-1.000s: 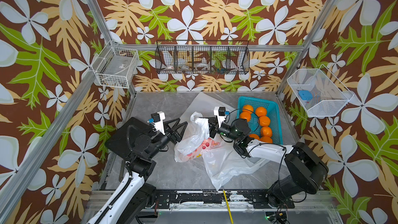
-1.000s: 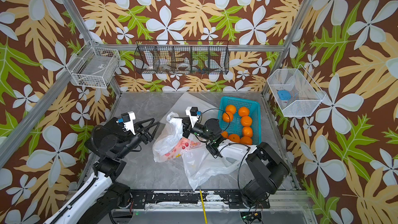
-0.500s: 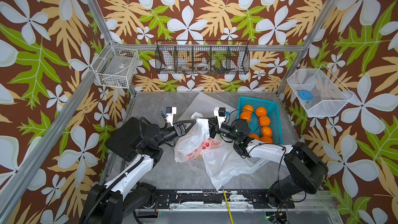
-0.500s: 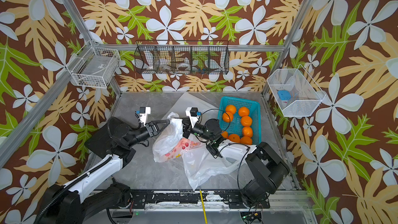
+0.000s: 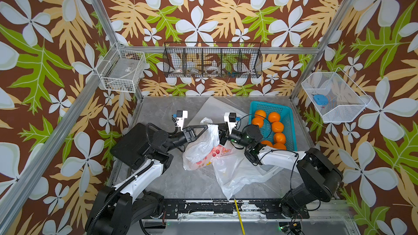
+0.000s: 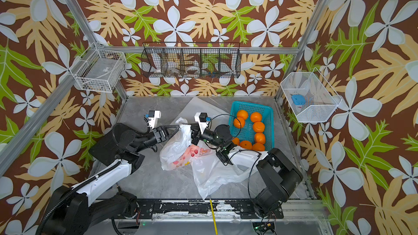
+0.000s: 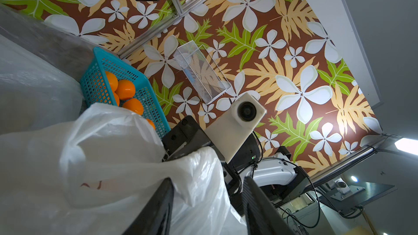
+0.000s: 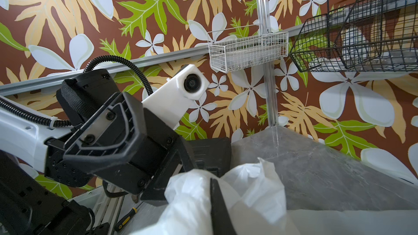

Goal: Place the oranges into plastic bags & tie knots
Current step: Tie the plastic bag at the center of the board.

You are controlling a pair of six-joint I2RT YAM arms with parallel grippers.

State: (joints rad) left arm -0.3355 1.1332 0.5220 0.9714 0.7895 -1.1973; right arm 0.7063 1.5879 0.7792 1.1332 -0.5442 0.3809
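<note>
Several oranges (image 5: 273, 117) (image 6: 255, 117) (image 7: 126, 89) lie in a teal basket (image 5: 269, 105) at the back right. A white plastic bag with red and pink prints (image 5: 201, 152) (image 6: 178, 152) stands mid-table, its top pulled up. My right gripper (image 5: 219, 133) (image 8: 211, 180) is shut on the bag's top from the right. My left gripper (image 5: 207, 128) (image 7: 207, 179) reaches in from the left, jaws apart, with bag plastic (image 7: 113, 154) between them. A second bag (image 5: 235, 172) lies flat in front and a third (image 5: 214, 107) behind. No knots show.
On the walls hang a white wire basket (image 5: 122, 73), a black wire rack (image 5: 212, 62) and a white mesh basket (image 5: 334, 98). A yellow-handled tool (image 5: 237, 211) lies on the front rail. The right arm's forearm lies between the basket and the flat bag.
My left arm has swung right up to the bag's top, and its jaws have narrowed around the plastic. The right gripper has stayed shut on the bag, in place.
</note>
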